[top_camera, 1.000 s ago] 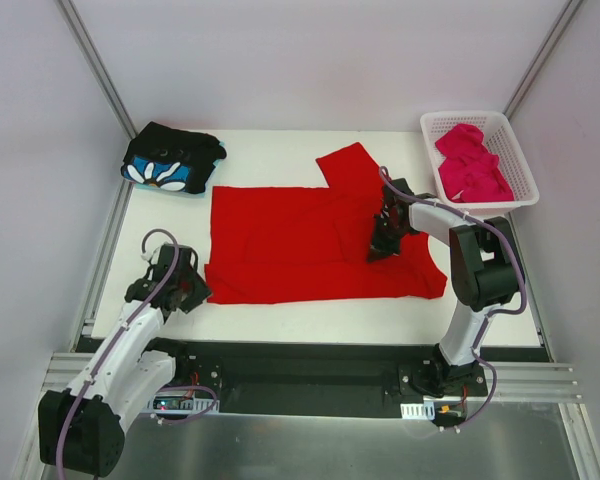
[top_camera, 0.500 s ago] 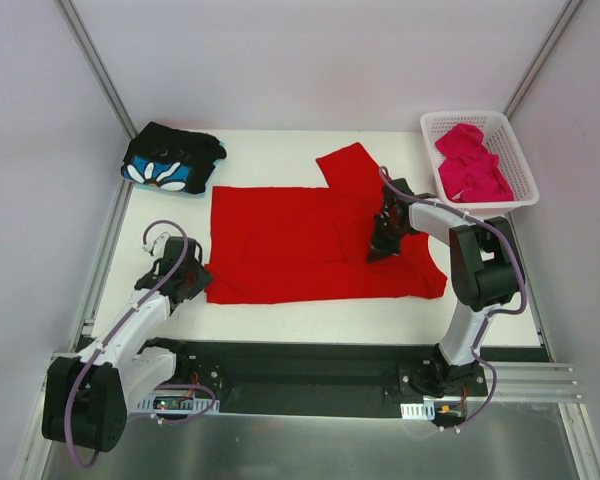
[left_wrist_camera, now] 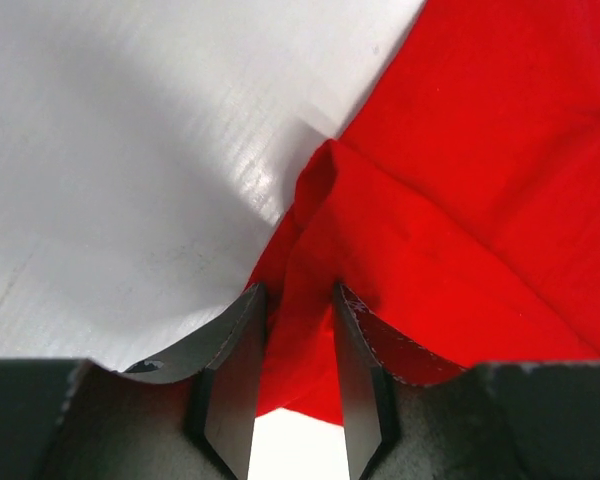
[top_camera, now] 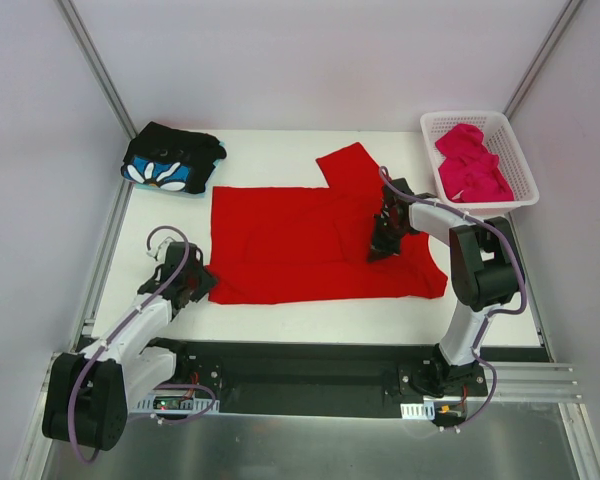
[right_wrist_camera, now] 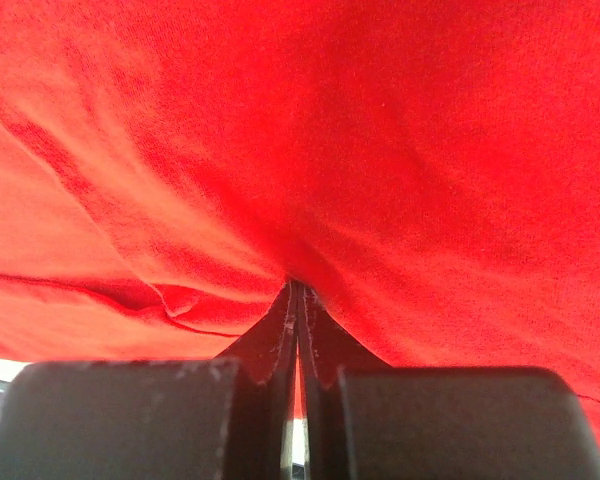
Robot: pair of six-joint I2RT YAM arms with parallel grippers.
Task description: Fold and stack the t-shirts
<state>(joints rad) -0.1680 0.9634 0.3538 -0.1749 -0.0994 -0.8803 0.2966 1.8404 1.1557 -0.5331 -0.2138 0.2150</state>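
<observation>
The red t-shirt (top_camera: 300,240) lies spread across the middle of the table, one sleeve pointing to the back. My left gripper (top_camera: 196,286) is at its near left corner. In the left wrist view the left gripper (left_wrist_camera: 300,295) has its jaws narrowed around a bunched corner of the red cloth (left_wrist_camera: 460,180). My right gripper (top_camera: 381,246) sits on the shirt's right part. In the right wrist view the right gripper (right_wrist_camera: 298,285) is pinched shut on a ridge of red cloth (right_wrist_camera: 380,130). The black flower-print t-shirt (top_camera: 173,158) lies folded at the back left. The magenta-pink t-shirt (top_camera: 470,162) lies crumpled in the basket.
The white lattice basket (top_camera: 526,172) stands at the back right corner. Metal frame rails (top_camera: 105,260) run along the table's left and right edges. Bare white table (top_camera: 280,145) shows behind the red shirt and along its near edge.
My left gripper has moved right and slightly farther away onto the red shirt's near left corner, and that corner has bunched between its fingers. The right arm has not moved.
</observation>
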